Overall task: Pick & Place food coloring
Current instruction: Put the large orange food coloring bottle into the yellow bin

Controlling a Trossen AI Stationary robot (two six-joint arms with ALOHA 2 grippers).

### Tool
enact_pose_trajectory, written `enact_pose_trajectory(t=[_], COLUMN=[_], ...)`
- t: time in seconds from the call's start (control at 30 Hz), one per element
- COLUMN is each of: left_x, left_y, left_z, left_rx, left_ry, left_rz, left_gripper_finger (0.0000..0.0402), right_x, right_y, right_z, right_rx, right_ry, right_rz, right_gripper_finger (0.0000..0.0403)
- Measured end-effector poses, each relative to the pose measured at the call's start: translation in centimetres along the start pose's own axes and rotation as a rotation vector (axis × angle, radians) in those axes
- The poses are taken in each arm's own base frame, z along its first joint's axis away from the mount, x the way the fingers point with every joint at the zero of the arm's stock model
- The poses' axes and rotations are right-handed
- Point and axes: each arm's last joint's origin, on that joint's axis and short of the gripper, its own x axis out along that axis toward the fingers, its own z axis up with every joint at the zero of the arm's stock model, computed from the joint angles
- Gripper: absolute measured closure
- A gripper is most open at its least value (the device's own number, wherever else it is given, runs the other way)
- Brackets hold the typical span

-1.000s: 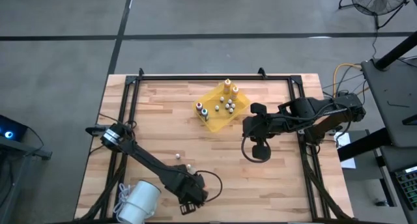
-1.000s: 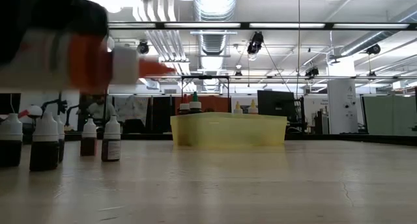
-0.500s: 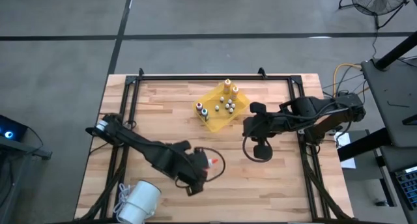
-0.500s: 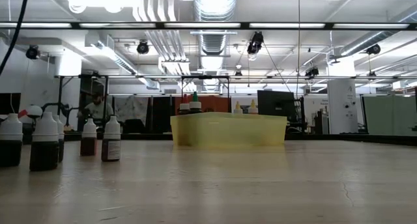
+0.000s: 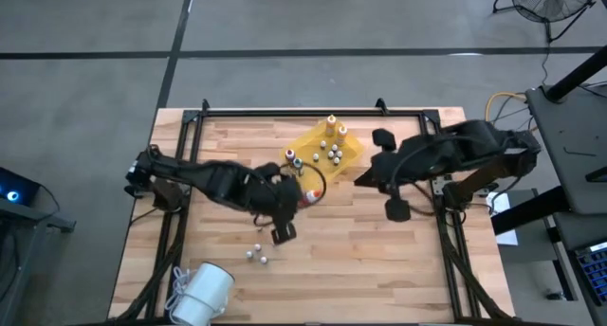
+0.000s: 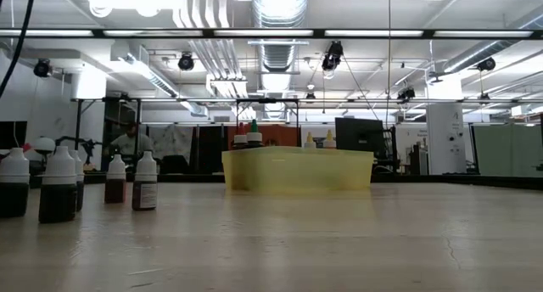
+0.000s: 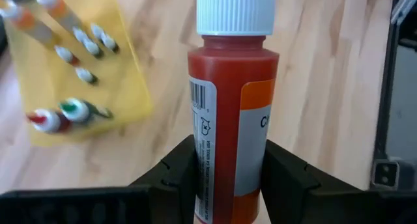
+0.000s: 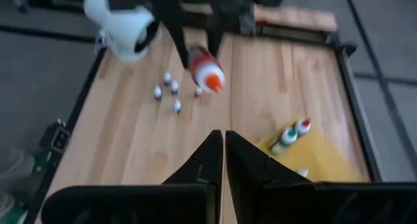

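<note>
We judge this the carry step: left gripper (image 7: 225, 185) clamps a red bottle (image 7: 228, 100), held above the table just beside the yellow tray (image 5: 347, 157). Next we'd move it over the tray and let go. Left arm stretches toward table centre. Right gripper (image 8: 224, 160) hangs pinched shut, empty, near the tray's right side.

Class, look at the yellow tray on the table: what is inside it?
The yellow tray holds several small dropper bottles standing upright, some with white caps, plus red-capped and green-capped ones at one end. The tray floor between them is bare.
</note>
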Motion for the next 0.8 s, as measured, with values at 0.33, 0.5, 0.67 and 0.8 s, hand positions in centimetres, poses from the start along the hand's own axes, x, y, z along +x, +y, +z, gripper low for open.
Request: enact_pose_trajectory(t=[0.33, 0.5, 0.67, 0.8], left_x=[-1.6, -2.0, -2.6, -3.2], left_y=[2.7, 3.6, 4.1, 4.3], left_z=[2.7, 3.5, 4.1, 4.6], left_rx=[0.074, 0.102, 0.126, 0.138], left_ry=[-0.178, -0.228, -0.27, -0.308], left_rz=[-0.077, -0.098, -0.112, -0.115], left_gripper_finger=[0.029, 0.029, 0.029, 0.029], right_x=[-3.4, -3.7, -3.3, -3.2], right_y=[-0.7, -0.7, -1.0, -1.4], right_z=[1.6, 1.9, 1.9, 2.0], right_rx=[0.004, 0.027, 0.071, 0.084], right_ry=[-0.143, -0.172, -0.165, -0.173], right_rz=[-0.05, -0.051, -0.077, -0.09], right_gripper_finger=[0.0329, 0.0274, 0.0215, 0.018])
